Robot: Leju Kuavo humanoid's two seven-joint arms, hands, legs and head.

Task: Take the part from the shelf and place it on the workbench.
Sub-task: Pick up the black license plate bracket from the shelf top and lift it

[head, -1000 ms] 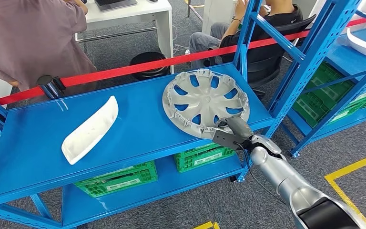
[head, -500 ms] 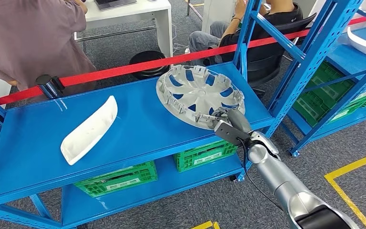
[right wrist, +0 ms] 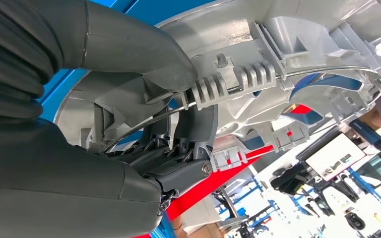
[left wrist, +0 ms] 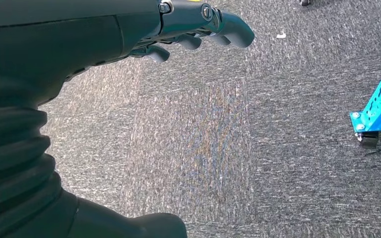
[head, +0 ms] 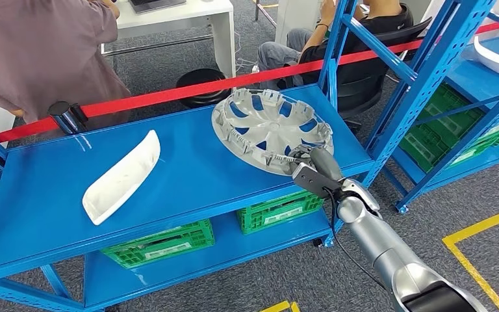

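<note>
No text, label, brand, number or sign could be read anywhere in the views. The green crates (head: pixel 159 244) under the blue shelf (head: pixel 188 175) carried pale patches on their fronts that might have been labels, but they were too small and blurred to make out.

On the top shelf (head: pixel 188 169) the hubcap (head: pixel 269 130) sits toward the right end, tilted with its near edge lifted, and the curved trim piece (head: pixel 122 177) lies well apart to its left. The right hand (head: pixel 312 172) grips the hubcap's near rim at the shelf's front edge. Crates (head: pixel 162 244) sit on the lower shelf beneath, and a barrier tape (head: pixel 169 96) runs behind the rack, with people beyond it.
</note>
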